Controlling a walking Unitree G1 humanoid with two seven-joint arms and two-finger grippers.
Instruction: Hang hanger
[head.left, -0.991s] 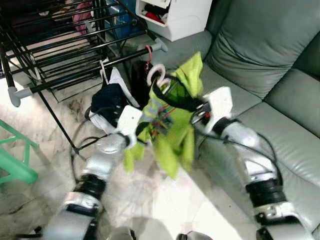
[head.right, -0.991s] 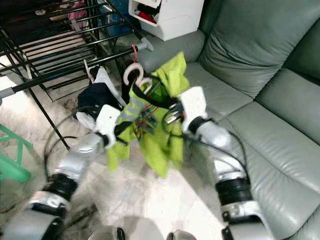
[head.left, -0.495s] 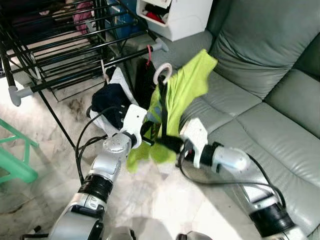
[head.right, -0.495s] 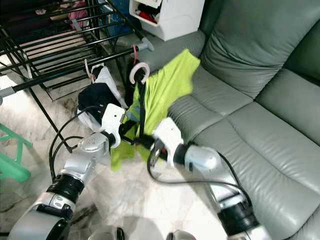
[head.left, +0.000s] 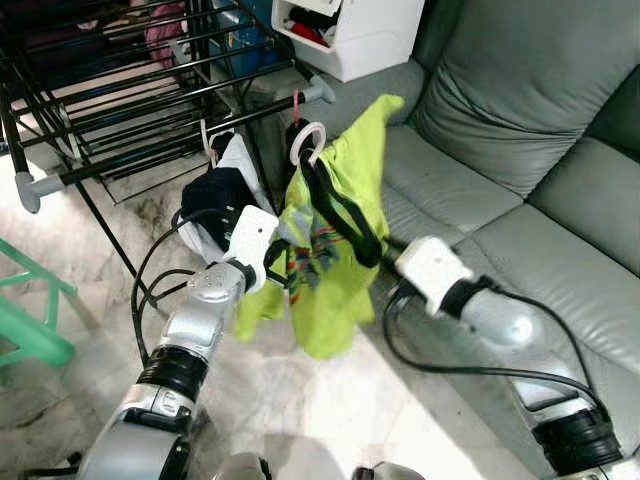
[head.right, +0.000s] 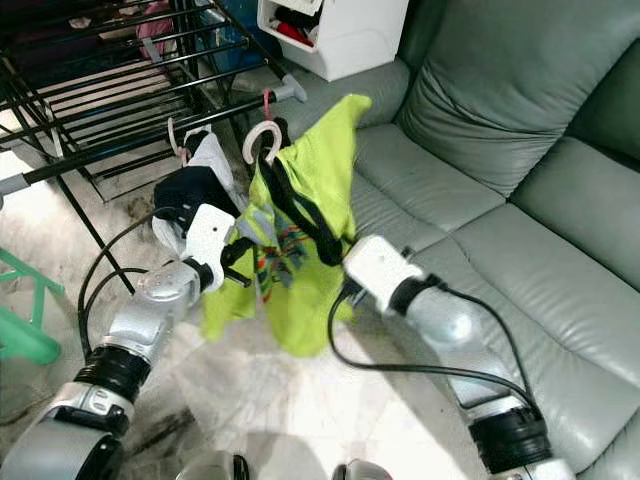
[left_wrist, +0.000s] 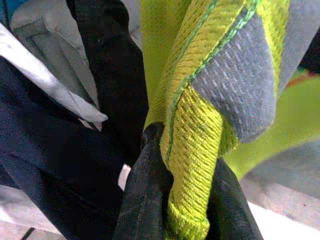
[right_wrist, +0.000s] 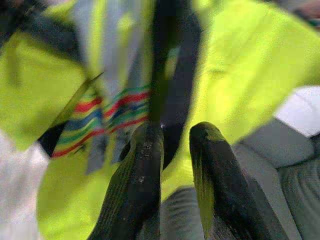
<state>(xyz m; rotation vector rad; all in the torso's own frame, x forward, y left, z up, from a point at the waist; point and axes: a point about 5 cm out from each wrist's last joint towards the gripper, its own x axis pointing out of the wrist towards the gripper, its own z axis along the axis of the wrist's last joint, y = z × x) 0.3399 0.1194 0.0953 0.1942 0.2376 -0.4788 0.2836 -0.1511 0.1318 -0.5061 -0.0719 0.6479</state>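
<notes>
No text, label, brand, number or sign can be read anywhere.

Head stereo pair looks forward and down from above; both eyes share drying rack (head.left: 120, 110), green shirt (head.left: 330, 260), grey sofa (head.right: 520, 150), both arms. Wrist cameras sit very close, sighting along black fingers (right_wrist: 140, 185) into shirt fabric

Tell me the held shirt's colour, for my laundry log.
Neon yellow-green shirt, with grey trim; clearest in the left wrist view.
</notes>
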